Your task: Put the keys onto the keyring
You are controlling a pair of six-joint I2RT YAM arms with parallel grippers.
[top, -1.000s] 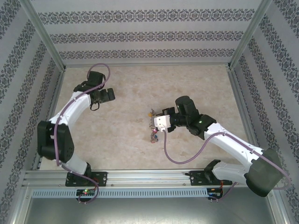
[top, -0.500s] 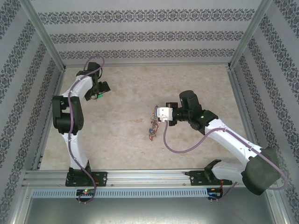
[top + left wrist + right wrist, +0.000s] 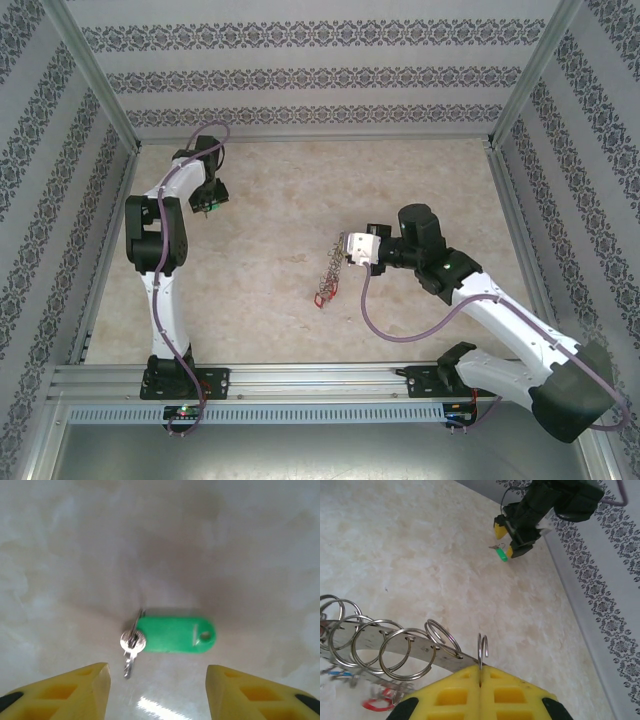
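Two changes in the last second. My left gripper (image 3: 207, 203) has come down close to the table, and its fingers (image 3: 90, 687) have narrowed to roughly half open, gripping nothing. The green-tagged key (image 3: 172, 634) lies on the table (image 3: 75, 555) just ahead of the gap. My right gripper (image 3: 480, 674) stays clamped on the keyring (image 3: 442, 658), now lifted. I judge pickup to be imminent. The right wrist view resolves separate wire loops (image 3: 436, 626); the top view renders one thin dangling chain.

The left claw (image 3: 158, 682) points down, fingers apart; the right claw (image 3: 480, 676), arm outstretched, is clamped tight.
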